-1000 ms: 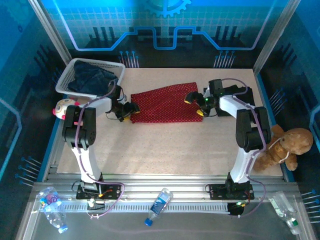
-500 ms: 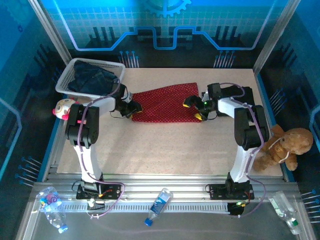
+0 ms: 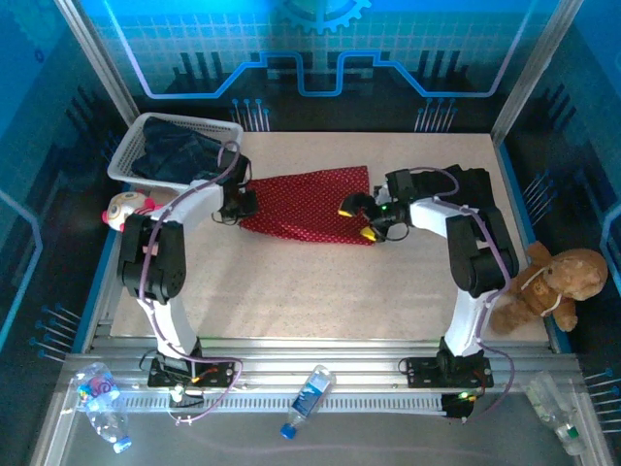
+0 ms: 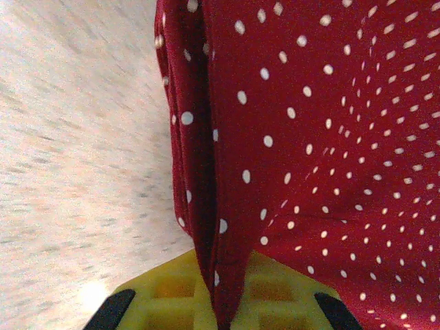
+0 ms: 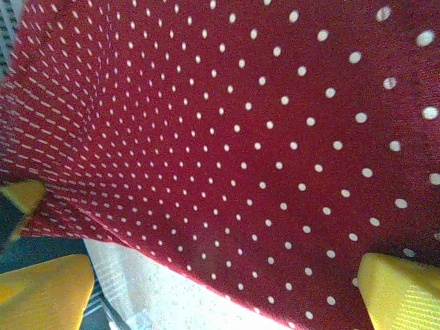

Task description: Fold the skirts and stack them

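Note:
A red skirt (image 3: 306,202) with white dots lies spread on the table's far middle. My left gripper (image 3: 243,202) is at its left edge, shut on a pinched fold of the red skirt (image 4: 309,137) between the yellow fingers (image 4: 161,295). My right gripper (image 3: 359,220) sits over the skirt's right end, open, its yellow fingertips (image 5: 402,292) wide apart with the red skirt (image 5: 227,124) stretched across the gap. Dark blue skirts (image 3: 179,153) are heaped in the white basket (image 3: 129,157) at the back left.
A pink-and-white plush toy (image 3: 126,207) lies off the table's left edge, below the basket. A brown teddy bear (image 3: 548,282) sits off the right edge. Plastic bottles (image 3: 309,398) lie on the near rail. Bare tabletop (image 3: 310,291) stretches in front of the skirt.
My left gripper went from open to shut on the skirt's left edge and moved toward the back. The right gripper slid left over the skirt, staying open. The skirt shifted left.

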Tool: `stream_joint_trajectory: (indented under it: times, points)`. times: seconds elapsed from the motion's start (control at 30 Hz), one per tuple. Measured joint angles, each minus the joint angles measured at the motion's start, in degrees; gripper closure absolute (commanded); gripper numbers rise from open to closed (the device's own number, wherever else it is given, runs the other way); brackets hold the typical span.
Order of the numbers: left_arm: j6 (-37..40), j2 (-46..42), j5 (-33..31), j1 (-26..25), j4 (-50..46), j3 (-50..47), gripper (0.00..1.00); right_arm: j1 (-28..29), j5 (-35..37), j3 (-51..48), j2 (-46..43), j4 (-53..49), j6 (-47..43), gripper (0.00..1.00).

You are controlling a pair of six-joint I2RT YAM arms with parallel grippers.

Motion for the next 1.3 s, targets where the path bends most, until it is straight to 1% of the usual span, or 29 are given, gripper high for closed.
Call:
stream_joint_trajectory:
  times: [0.17, 0.2, 0.23, 0.27, 0.3, 0.33, 0.43, 0.5, 0.6, 0.63, 0.67, 0.8, 0.93, 1.0, 1.03, 1.17, 1.3]
  points:
    - [5.55, -1.60, -13.18, -3.69, -7.69, 7.85, 1.00, 4.46, 0.02, -0.15, -0.20, 1.53, 4.31, 0.02]
    - [6.54, -1.44, -15.67, -4.52, -9.49, 9.44, 1.00, 4.92, 0.20, -0.09, -0.20, 2.05, 4.92, 0.03]
    - [7.50, -1.14, -17.88, -5.40, -11.32, 11.06, 1.00, 5.05, 0.35, 0.13, -0.20, 2.25, 5.18, 0.07]
    - [8.31, -0.66, -19.32, -6.16, -12.76, 12.55, 1.00, 5.05, 0.68, 0.52, -0.13, 2.16, 5.25, 0.12]
    - [9.11, 0.17, -20.83, -7.26, -14.27, 14.53, 1.00, 5.01, 1.20, 1.44, 0.07, 1.77, 4.92, 0.21]
    - [10.01, 1.18, -21.90, -8.39, -15.56, 16.44, 1.00, 4.98, 1.62, 2.56, 0.42, 1.55, 4.61, 0.34]
    - [11.96, 4.94, -23.71, -11.91, -18.82, 22.08, 1.00, 5.01, 2.62, 5.11, 1.84, 1.79, 3.61, 0.56]
    - [12.81, 7.76, -23.96, -13.92, -20.96, 25.77, 1.00, 5.01, 2.75, 5.27, 2.91, 2.54, 3.23, 0.70]
    - [13.64, 12.07, -24.28, -16.63, -23.76, 31.10, 1.00, 5.03, 1.70, 5.27, 5.99, 3.50, 2.45, 0.88]
    - [13.86, 13.42, -24.26, -17.53, -24.68, 32.68, 1.00, 5.03, 1.29, 5.27, 7.19, 3.43, 2.08, 0.97]
    - [14.08, 14.40, -24.24, -18.21, -25.22, 33.83, 1.00, 5.03, 1.09, 5.27, 8.26, 3.32, 1.66, 1.00]
    - [14.21, 17.86, -22.16, -20.74, -27.74, 38.03, 1.00, 4.96, 0.17, 5.51, 9.84, 3.19, 0.98, 1.00]
    - [13.40, 20.11, -17.46, -22.97, -28.74, 41.70, 1.00, 4.98, 0.11, 5.38, 9.92, 3.41, 1.14, 1.00]
    - [12.81, 21.33, -14.49, -24.04, -28.61, 43.25, 0.97, 4.96, 0.02, 4.92, 9.92, 4.31, 1.68, 1.00]
    - [12.44, 21.77, -13.33, -24.30, -28.55, 43.63, 0.95, 4.96, -0.04, 4.59, 9.92, 4.92, 2.03, 1.00]
    - [9.90, 25.16, -8.11, -25.14, -28.46, 46.34, 0.94, 4.96, -0.42, 3.28, 9.84, 7.93, 3.98, 1.00]
    - [7.65, 28.13, -5.79, -25.11, -27.71, 47.45, 0.93, 4.96, -0.48, 2.32, 9.70, 10.08, 5.46, 1.00]
